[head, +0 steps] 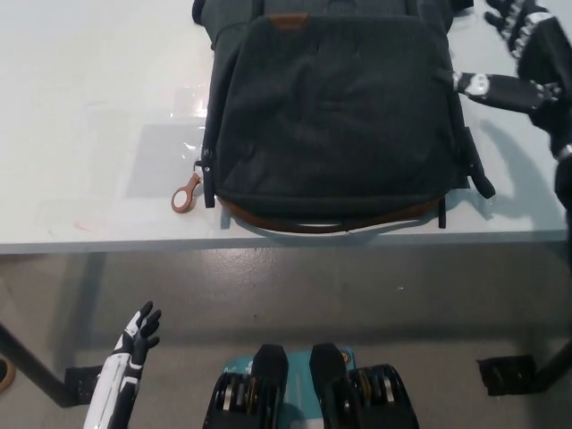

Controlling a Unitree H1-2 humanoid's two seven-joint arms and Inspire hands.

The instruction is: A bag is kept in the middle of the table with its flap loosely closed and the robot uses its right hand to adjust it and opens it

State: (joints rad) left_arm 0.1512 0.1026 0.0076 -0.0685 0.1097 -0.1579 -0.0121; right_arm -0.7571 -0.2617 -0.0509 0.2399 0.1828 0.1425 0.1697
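Observation:
A dark grey bag (pixel 331 116) lies flat in the middle of the white table (pixel 98 134), its flap (pixel 331 107) closed over the front and a brown band along its near edge. My black right hand (pixel 523 54) is raised over the table at the bag's far right side, fingers spread, one fingertip at the flap's right edge. It holds nothing. My white left hand (pixel 134 335) hangs low below the table's front edge at the lower left, fingers apart.
A brown ring pull (pixel 185 197) on a strap lies on the table by the bag's left near corner. Black straps (pixel 474 170) trail off the bag's right side. The table's front edge runs across the middle of the picture, grey floor below.

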